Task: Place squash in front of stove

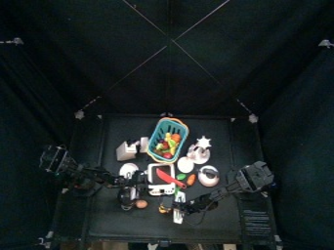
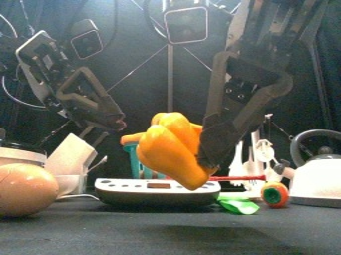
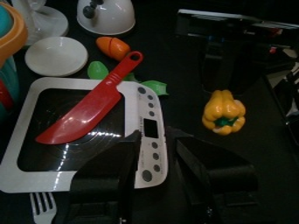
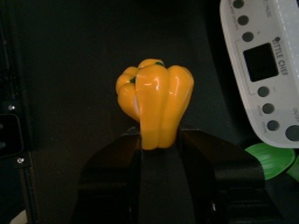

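Squash [image 2: 177,149]: an orange-yellow, lobed toy vegetable, nearest the front edge of the desk [image 2: 160,231]. In the front view it hangs clear of the surface, with a faint shadow under it.
Right end effector [image 4: 158,144]: clasped on the squash's lower end, jaws on either side of it; the right arm comes down from above at a slant.
Position of squash: in front of the stove [image 3: 87,131], on the near side of its control strip, slightly apart from it, as the left wrist view shows.
Stove: a white toy cooktop with a dark plate, lying flat; a red knife [image 3: 91,98] rests across it.
Left end effector [image 3: 163,188]: hovering over the stove's near corner, holding nothing; its jaws stand apart.
Farther back: a white kettle [image 2: 317,167], a small carrot piece [image 2: 274,194], green bits beside the stove, a basket of vegetables [image 1: 169,139] at the desk's far part.
Done, by my reading: squash picked up and carried to the right spot.
Left: lower it to the desk, let go, pull the arm away.
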You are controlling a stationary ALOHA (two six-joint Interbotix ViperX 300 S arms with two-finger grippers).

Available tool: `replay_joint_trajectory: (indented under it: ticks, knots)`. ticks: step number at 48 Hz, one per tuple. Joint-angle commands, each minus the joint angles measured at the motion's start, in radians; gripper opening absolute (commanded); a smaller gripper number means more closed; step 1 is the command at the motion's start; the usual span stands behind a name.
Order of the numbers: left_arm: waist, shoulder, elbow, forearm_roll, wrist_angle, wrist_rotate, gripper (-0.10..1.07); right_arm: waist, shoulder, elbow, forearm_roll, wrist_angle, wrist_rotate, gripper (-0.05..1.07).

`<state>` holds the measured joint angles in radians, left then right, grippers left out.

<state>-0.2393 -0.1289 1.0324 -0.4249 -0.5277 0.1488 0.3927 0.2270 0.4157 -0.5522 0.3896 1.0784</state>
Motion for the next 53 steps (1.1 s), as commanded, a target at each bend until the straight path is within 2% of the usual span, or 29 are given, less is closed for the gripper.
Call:
replay_joint_trajectory:
  ticks: [1, 23, 33, 45, 53]
  knots:
    - [0.002, -0.009, -0.011, 0.009, -0.003, 0.002, 0.72, -0.025, -0.014, -0.018, 0.043, -0.011, 0.000, 0.67]
    - [0.003, -0.009, -0.002, 0.018, -0.003, 0.002, 0.72, -0.035, -0.009, -0.020, 0.061, -0.021, 0.000, 0.85]
    - [0.003, -0.011, 0.006, 0.018, -0.003, 0.000, 0.72, -0.046, -0.017, -0.025, 0.057, -0.012, -0.002, 0.86]
    - [0.003, -0.011, 0.008, 0.017, -0.003, 0.000, 0.72, -0.048, -0.035, -0.037, -0.014, 0.025, -0.002, 0.85]
    - [0.003, -0.011, 0.008, 0.018, -0.003, 0.000, 0.72, -0.049, -0.029, -0.041, -0.020, 0.026, -0.002, 0.85]
